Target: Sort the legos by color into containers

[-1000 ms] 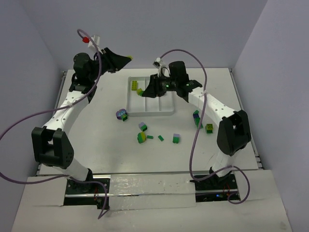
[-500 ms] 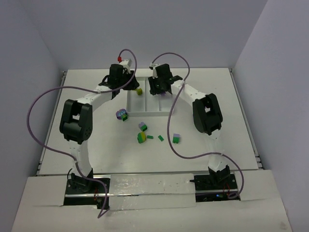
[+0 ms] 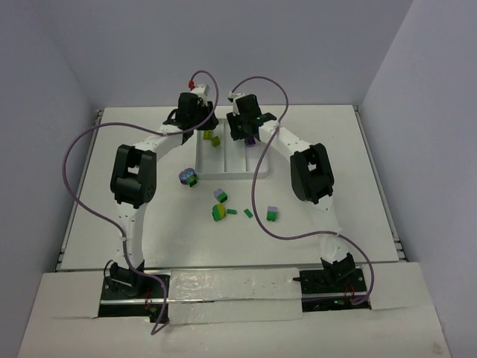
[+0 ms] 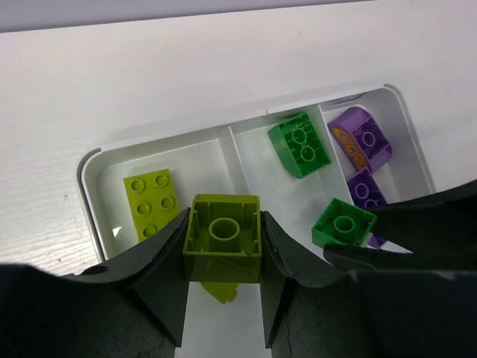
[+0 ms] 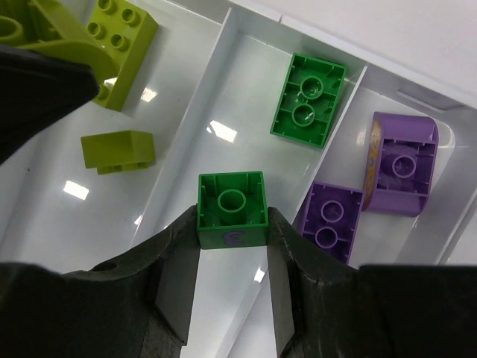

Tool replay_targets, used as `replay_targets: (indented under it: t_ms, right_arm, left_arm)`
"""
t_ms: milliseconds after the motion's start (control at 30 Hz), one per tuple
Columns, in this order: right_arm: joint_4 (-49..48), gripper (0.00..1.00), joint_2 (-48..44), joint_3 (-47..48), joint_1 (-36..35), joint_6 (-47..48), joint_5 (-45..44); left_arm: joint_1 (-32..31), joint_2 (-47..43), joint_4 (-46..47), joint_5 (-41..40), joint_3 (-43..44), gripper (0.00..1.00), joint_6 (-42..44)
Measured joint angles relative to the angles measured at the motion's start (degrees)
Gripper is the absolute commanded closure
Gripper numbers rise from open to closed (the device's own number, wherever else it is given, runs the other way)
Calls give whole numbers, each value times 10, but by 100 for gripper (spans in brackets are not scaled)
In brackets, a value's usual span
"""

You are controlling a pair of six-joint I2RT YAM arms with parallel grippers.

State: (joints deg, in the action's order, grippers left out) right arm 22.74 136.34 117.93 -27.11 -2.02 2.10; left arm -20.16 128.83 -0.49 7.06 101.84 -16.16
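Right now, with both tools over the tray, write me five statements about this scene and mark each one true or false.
1. The left tool grips a yellow-green brick. True.
2. The right tool is open and empty. False: it is shut on a green brick.
3. The right compartment of the tray holds two purple bricks. True.
4. Every brick is already in the tray. False: several loose bricks lie on the table.
5. A purple brick lies in the middle compartment. False: a flat green brick lies there.
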Motion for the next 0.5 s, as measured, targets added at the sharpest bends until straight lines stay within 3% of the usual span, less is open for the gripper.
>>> replay_targets:
  t_ms: [33,167,300,433,500]
  right_arm:
    - [0,86,3,2,0,0,-1]
    - [4,59,17,17,0,2,-5]
    - [7,38,32,32,0,4,-7]
    - [8,23,35,33,0,5,-4]
    - [9,21,35,36,-1,6,-4]
  left_arm:
    - [0,9,1,0,7,93,0]
    - [0,41,-3,-6,30,90,0]
    - [0,64,-6,-9,50,85,0]
    - [-1,80,-13,-10,75,69,-1]
    - [-1,88,-18,-12,93,57,-1]
